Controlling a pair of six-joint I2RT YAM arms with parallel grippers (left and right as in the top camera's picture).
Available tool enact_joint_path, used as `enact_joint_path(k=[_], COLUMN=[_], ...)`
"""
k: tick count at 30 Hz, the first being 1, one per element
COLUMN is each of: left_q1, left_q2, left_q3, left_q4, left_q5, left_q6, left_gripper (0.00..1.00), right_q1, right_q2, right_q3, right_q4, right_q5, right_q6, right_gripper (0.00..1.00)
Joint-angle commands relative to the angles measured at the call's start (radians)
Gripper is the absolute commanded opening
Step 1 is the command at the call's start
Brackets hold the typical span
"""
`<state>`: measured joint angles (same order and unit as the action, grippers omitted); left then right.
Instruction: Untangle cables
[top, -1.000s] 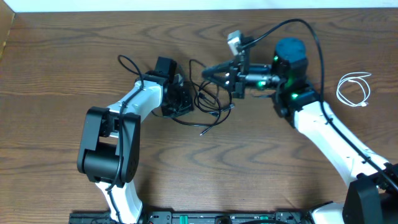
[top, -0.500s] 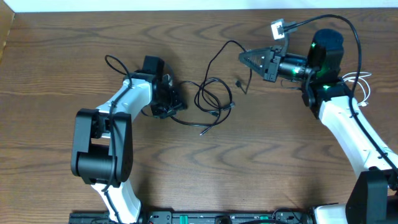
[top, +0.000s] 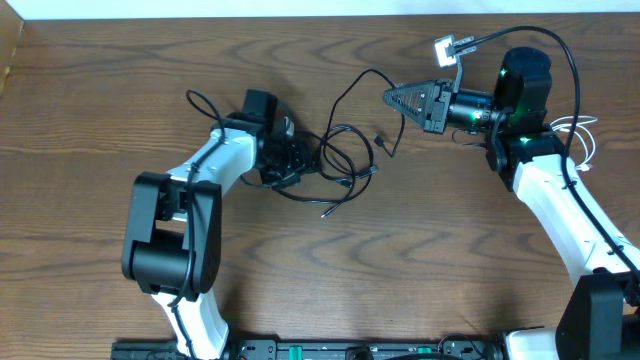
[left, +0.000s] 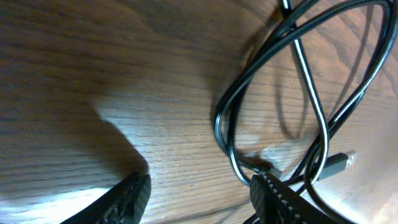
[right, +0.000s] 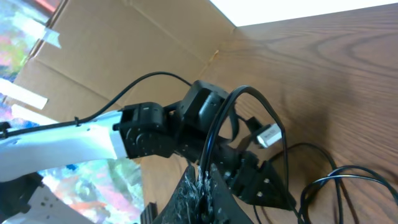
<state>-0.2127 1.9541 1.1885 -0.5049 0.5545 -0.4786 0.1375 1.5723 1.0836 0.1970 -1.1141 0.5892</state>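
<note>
The black cable (top: 345, 165) lies in loose loops mid-table (top: 420, 260). One strand rises to the right gripper (top: 390, 97), which is held above the wood to the right. The white cable (top: 583, 140) lies coiled at the right edge, partly behind that arm. The left gripper (top: 295, 160) sits low at the left side of the loops.

In the left wrist view, the left gripper (left: 202, 193) has its fingers apart, clamping nothing. The black cable (left: 309, 87) and its plug (left: 339, 163) lie just past them, with one loop right beside a fingertip.

In the right wrist view, the right gripper (right: 202, 183) is pinched together on a strand of the black cable (right: 217, 121). Beyond it are the left arm (right: 74, 140) and a cardboard sheet (right: 124, 43).
</note>
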Motion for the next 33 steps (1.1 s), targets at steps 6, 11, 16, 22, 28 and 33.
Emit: enact_joint_path(k=[6, 11, 16, 22, 28, 33], left_q1=[-0.082, -0.089, -0.085, -0.040, 0.024, 0.073], left_q2=[0.082, 0.101, 0.101, 0.101, 0.101, 0.101], left_q3=[-0.005, -0.005, -0.005, -0.005, -0.005, -0.005], left_q4=[0.085, 0.072, 0.042, -0.023, -0.086, -0.118], left_q5=[-0.153, -0.180, -0.272, -0.271, -0.249, -0.249], left_q6=[-0.082, -0.081, -0.080, -0.080, -0.058, -0.025], left_gripper=[0.58, 0.32, 0.08, 0.08, 0.07, 0.07], right_q1=[-0.047, -0.075, -0.102, -0.168, -0.258, -0.299], right_q2=[-0.022, -0.022, -0.022, -0.022, -0.022, -0.022], right_q3=[0.016, 0.016, 0.016, 0.016, 0.016, 0.015], right_q4=[0.054, 0.054, 0.054, 0.079, 0.101, 0.088], right_q5=[-0.117, -0.130, -0.138, -0.116, -0.112, -0.112], right_q6=[0.006, 0.032, 0.047, 0.130, 0.181, 0.180], right_gripper=[0.01, 0.01, 0.01, 0.01, 0.01, 0.01])
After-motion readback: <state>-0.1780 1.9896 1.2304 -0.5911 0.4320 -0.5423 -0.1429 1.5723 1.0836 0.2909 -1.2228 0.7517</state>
